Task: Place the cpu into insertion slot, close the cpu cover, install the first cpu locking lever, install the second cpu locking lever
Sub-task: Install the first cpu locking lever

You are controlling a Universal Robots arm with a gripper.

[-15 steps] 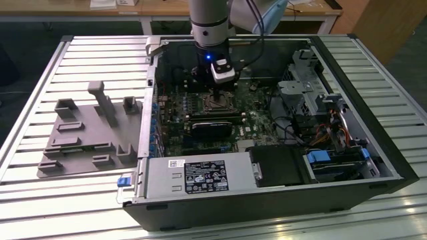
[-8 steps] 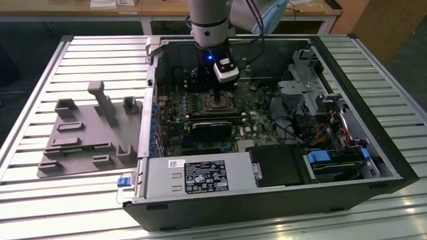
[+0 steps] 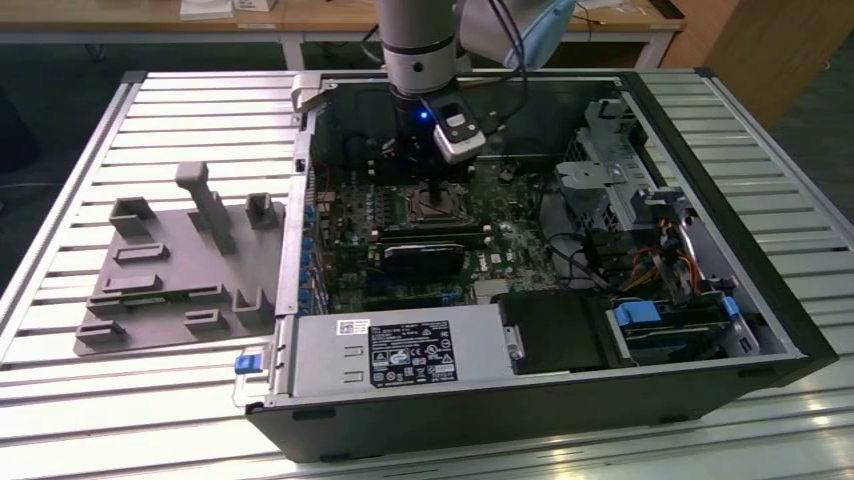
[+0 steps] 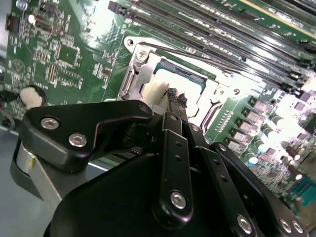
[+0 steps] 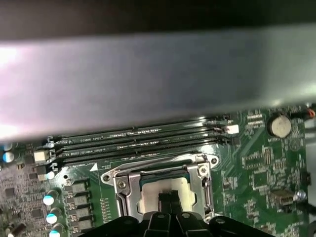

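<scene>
Two black fingers (image 4: pixel 174 101) sit pressed close together, their tips down on the pale face of the cpu (image 4: pixel 157 91), near the middle of the second wrist view. You can see the same pairing in the first wrist view, where the fingertips (image 5: pixel 169 200) meet the chip (image 5: pixel 153 195) low in the frame, slightly right of centre. They do not pinch the chip's edges but only rest on or near its top.

Around the chip you see the insertion slot (image 5: pixel 195 185), a square socket set in the green circuit board (image 5: pixel 256 173). The cpu cover (image 4: pixel 210 96), a silvery frame, lies around the chip in both wrist views, with the chip showing through its window. A thin metal lever (image 4: pixel 187 54) runs along the socket's far edge in the second wrist view, between the socket and the long black card slots (image 4: pixel 237 34).

Further out, the gripper (image 3: pixel 438 180) hangs straight down inside the open computer case (image 3: pixel 747 300), just above centre of the exterior view. The arm (image 3: pixel 420 40) rises vertically from it to the top edge of that frame, with a small blue light on the wrist.

Left of the case in the exterior view you have a grey parts holder (image 3: pixel 160 270) lying on the slatted metal table (image 3: pixel 80 400).
</scene>
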